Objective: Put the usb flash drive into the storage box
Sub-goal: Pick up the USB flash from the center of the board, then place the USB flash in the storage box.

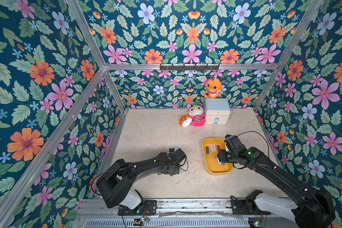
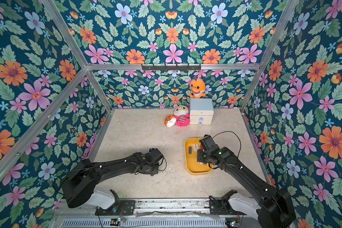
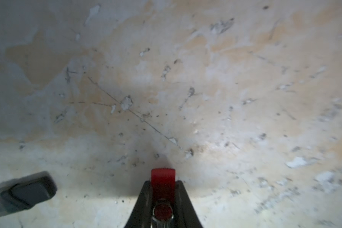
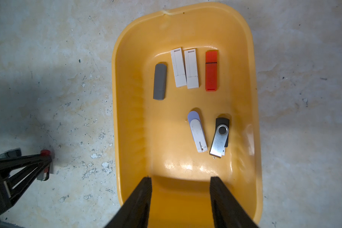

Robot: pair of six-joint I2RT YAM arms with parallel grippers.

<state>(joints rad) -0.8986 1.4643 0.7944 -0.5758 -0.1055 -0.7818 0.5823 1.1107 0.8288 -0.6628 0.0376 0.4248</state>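
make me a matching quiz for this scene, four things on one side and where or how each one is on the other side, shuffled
Things
1. left gripper
2. right gripper
3. grey flash drive
4. drawer cabinet

Places or states
A. lying inside the storage box
B. at the back wall, beside the plush toys
C. shut on the red flash drive
D. open and empty, over the storage box

Pairs: 1-C, 2-D, 3-A, 4-B
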